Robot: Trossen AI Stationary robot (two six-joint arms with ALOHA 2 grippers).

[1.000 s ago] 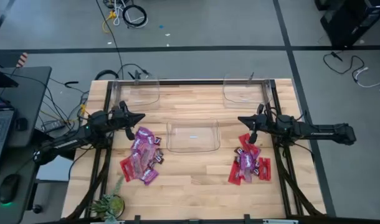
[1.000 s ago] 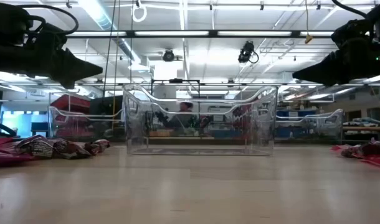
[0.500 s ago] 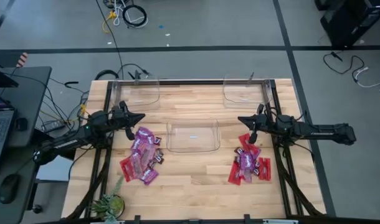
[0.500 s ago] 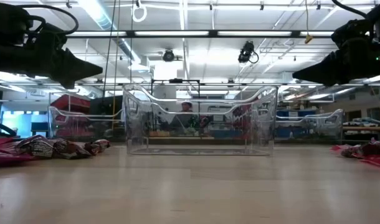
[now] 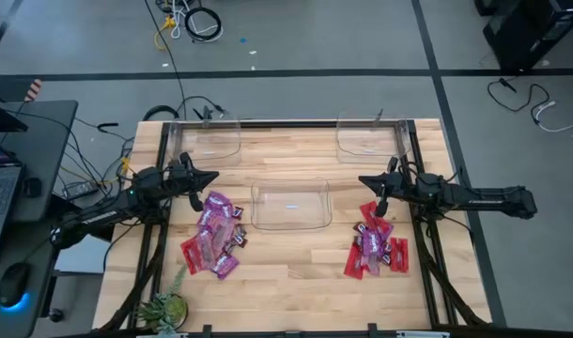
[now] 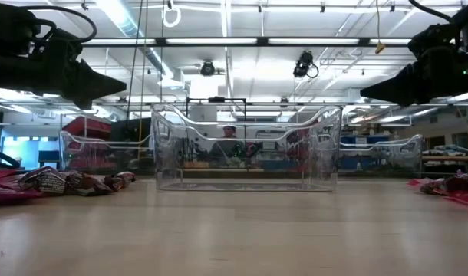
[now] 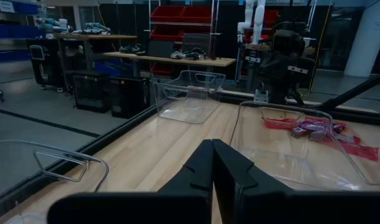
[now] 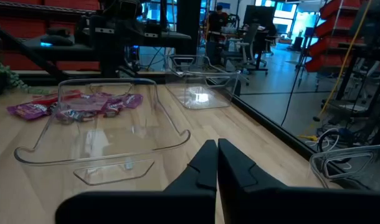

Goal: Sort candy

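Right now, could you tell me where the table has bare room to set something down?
The light wooden table is bare in front of the clear plastic centre bin, between the purple-and-red candy pile and the red candy pile. The piles themselves are crowded, below each gripper.

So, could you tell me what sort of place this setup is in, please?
Probably a robotics lab or workshop: ceiling strip lights, red shelving beyond the wooden table, and cables on the floor.
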